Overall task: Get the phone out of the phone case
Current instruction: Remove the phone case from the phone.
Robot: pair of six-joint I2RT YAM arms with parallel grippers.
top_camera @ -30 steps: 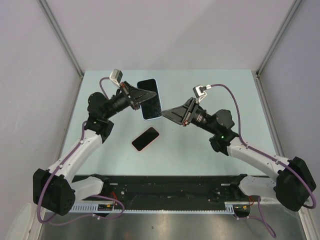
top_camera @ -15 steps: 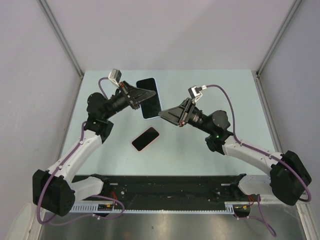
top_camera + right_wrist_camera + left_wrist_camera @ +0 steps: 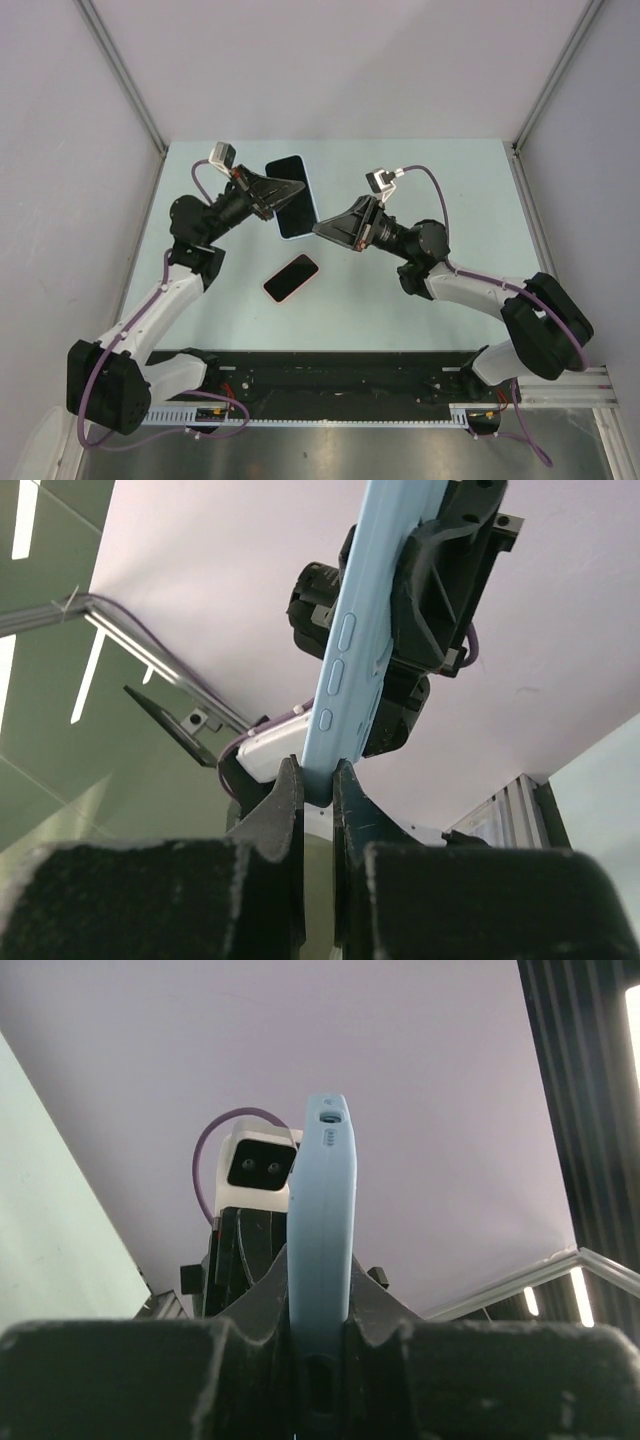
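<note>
The right gripper has just moved in and clamped onto the lower corner of the light-blue phone case; a second ago its jaws stood apart, short of it. The left gripper stays closed on the case's far long edge, so the case hangs between both grippers, above the table. We judge the peel can now begin. The wrist views show the case edge-on only, so its dark face, likely the phone, stays unconfirmed. A pink-rimmed handset lies below both grippers; we cannot tell its role.
</note>
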